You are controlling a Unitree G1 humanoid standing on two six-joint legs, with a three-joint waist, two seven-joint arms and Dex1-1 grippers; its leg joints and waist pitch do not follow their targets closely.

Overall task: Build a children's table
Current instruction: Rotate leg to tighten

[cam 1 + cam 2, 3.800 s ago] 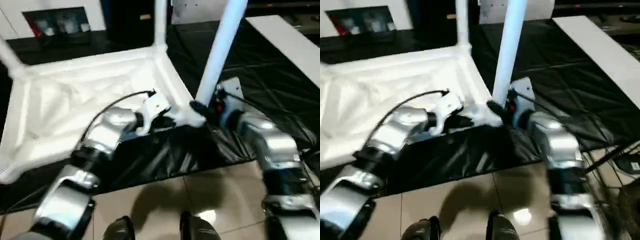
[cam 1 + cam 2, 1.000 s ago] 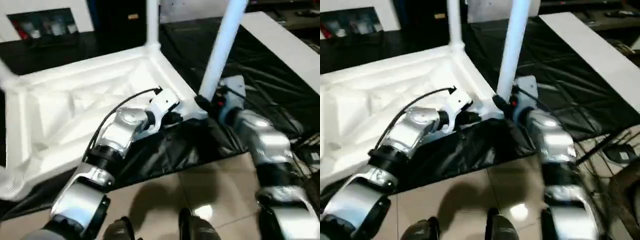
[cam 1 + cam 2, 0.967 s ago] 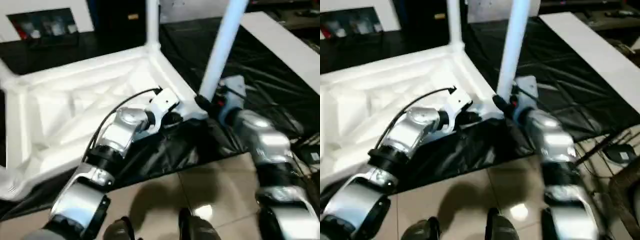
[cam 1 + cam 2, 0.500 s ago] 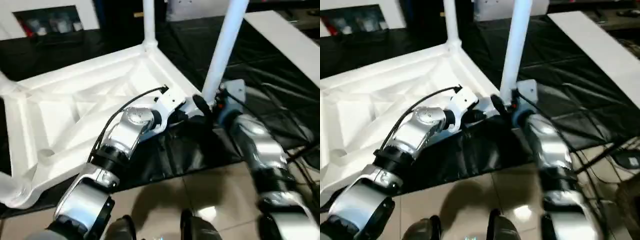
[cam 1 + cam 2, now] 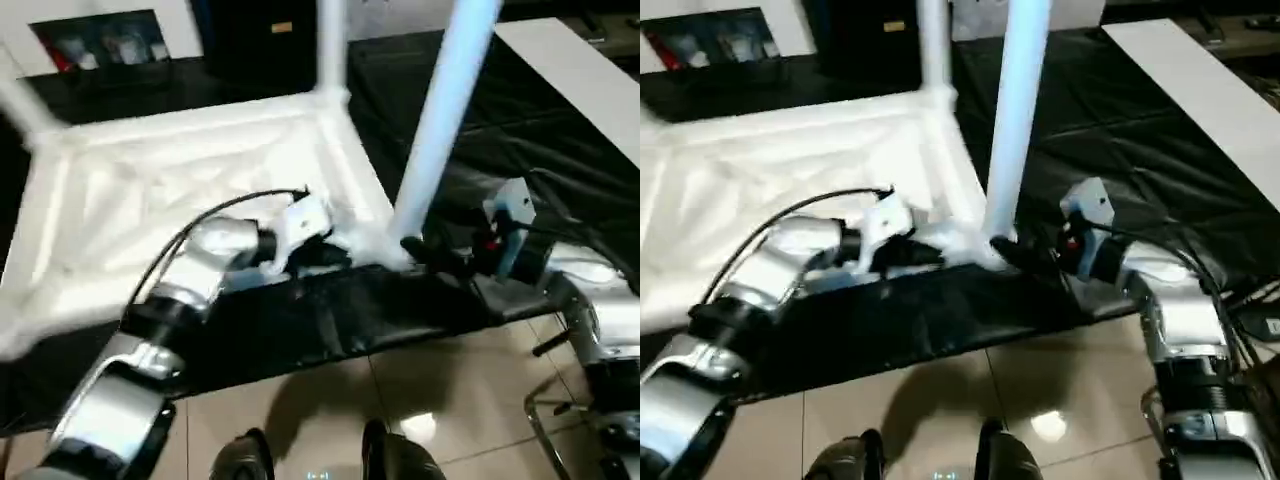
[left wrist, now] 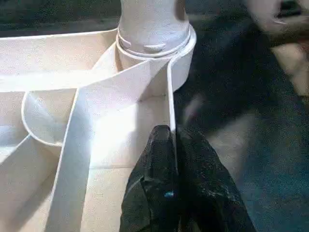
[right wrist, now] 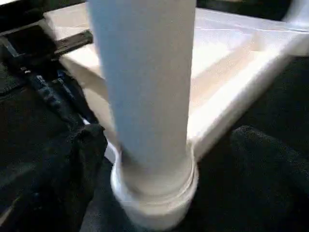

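White table top (image 5: 180, 190), no legible writing

Your left gripper (image 6: 173, 145) is pinched tight, forearm reaching forward and inward. Your right gripper (image 7: 166, 145) points inward toward the left, its fingers (image 7: 82, 154) spread wide.

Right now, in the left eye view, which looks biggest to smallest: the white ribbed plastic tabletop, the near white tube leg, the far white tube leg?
1. White ribbed plastic tabletop.
2. Near white tube leg, though closeness to the camera enlarges it.
3. Far white tube leg, cut off by the picture's edge.
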